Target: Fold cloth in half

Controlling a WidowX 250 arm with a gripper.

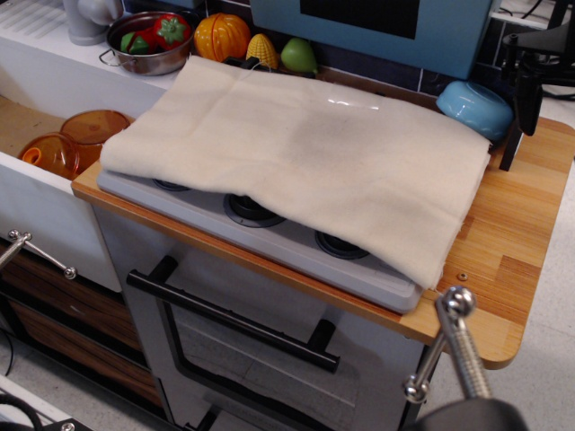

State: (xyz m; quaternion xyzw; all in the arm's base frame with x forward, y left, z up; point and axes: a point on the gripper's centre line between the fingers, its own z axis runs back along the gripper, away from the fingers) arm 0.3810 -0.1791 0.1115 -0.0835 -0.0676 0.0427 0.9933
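Note:
The cloth (305,153) is a large cream sheet lying spread over the toy stovetop (269,238), covering most of it, with its front edge draped above the burners. It is slightly wrinkled and its right edge reaches the wooden counter. My gripper (521,90) is black and hangs at the far right rear, above the counter and just right of the cloth's far right corner. Its fingers stand apart and hold nothing. It does not touch the cloth.
A blue bowl (476,108) sits at the back right next to the gripper. A metal bowl of toy vegetables (153,40), an orange pumpkin (222,36), toy corn (261,51) and a green fruit (299,56) line the back. Orange dishes (76,139) lie in the sink at left. A metal rod (458,341) stands in the foreground.

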